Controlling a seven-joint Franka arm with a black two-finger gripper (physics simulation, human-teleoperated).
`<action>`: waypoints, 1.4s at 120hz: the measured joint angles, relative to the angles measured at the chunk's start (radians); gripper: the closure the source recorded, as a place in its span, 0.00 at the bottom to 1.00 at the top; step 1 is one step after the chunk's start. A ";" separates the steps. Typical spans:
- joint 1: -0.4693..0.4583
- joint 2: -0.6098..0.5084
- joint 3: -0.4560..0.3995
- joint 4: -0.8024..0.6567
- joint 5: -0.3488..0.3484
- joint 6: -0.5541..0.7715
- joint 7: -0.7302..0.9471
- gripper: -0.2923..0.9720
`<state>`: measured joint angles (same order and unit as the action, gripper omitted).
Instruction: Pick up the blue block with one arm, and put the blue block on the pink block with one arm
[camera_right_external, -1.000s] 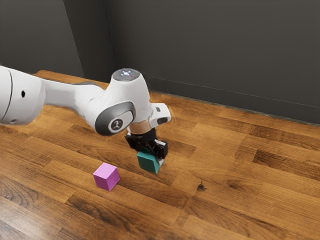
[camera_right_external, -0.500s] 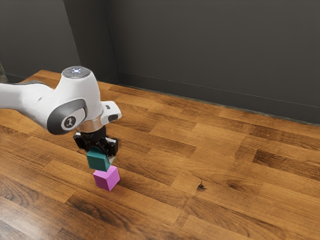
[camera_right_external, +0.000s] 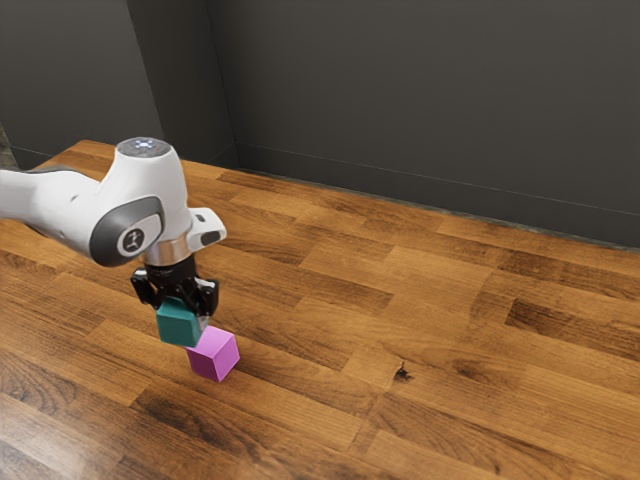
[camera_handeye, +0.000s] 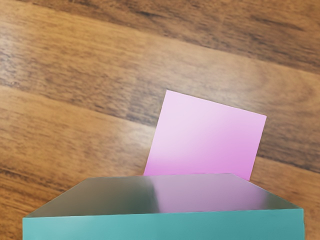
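My gripper (camera_right_external: 177, 308) is shut on the teal-blue block (camera_right_external: 178, 324), which hangs just above the wooden table. The pink block (camera_right_external: 214, 354) sits on the table right beside it, toward the exterior view's right and slightly lower. In the exterior view the held block overlaps the pink block's upper left corner. In the wrist view the teal-blue block (camera_handeye: 165, 210) is close under my hand, and the pink block (camera_handeye: 207, 137) lies on the wood beyond it, offset to one side.
The wooden table (camera_right_external: 450, 330) stretches wide toward the exterior view's right, with a small dark knot (camera_right_external: 402, 374) in the planks. A dark wall (camera_right_external: 420, 90) runs along the far edge.
My arm has swung from the middle of the table toward the exterior view's left with the teal-blue block, passing over the pink block and now sitting slightly to its left.
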<state>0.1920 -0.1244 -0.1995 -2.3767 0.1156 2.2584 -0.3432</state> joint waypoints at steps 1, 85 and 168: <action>0.001 0.000 0.000 0.000 0.000 0.000 0.002 0.49; 0.022 0.158 -0.003 0.123 -0.003 0.015 0.130 0.49; -0.006 0.126 -0.012 0.085 -0.016 0.019 0.173 0.49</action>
<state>0.1856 0.0011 -0.2119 -2.2914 0.1001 2.2773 -0.1706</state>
